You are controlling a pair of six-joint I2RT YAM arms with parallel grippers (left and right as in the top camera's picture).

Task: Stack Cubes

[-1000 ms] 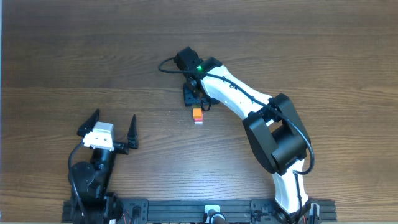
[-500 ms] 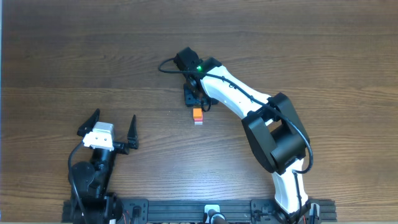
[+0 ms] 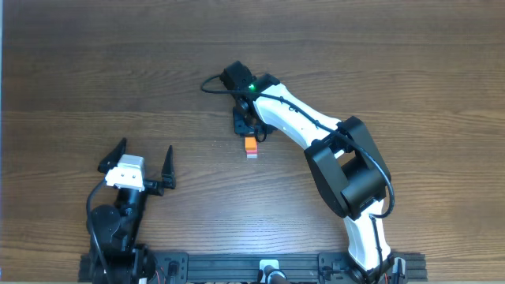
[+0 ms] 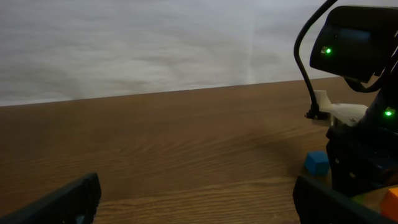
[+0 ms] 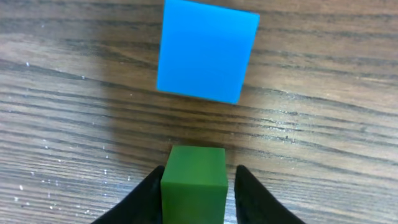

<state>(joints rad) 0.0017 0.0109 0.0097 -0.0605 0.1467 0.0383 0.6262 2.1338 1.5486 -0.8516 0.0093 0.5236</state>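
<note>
Little differs from the views a second and half a second earlier. Both arms, the cubes and the fingers sit in the same places, apart from the faintest shift at the right arm's elbow and the closing of that arm's fingers.

The right arm (image 3: 300, 122) stands at the bottom right of the brown wooden surface (image 3: 95, 71) and reaches across to its middle. The right arm's fingers (image 5: 144, 200) are narrow, set close against either side of a green cube (image 5: 194, 183). Just beyond the green cube, and apart from it, a blue cube (image 5: 206, 57) lies flat on the wood.

Seen from above, an orange cube (image 3: 251, 143) sits just beside these fingers, on the side nearer the arm bases. A small pale piece (image 3: 252, 155) touches its near edge; whether the orange cube rests on that piece cannot be told.

The left arm's fingers (image 3: 167, 162) are spread wide and hold nothing. They sit near that arm's own base, well apart from the cubes. The left wrist camera looks across the wood towards the right arm and the blue cube beside it.
</note>
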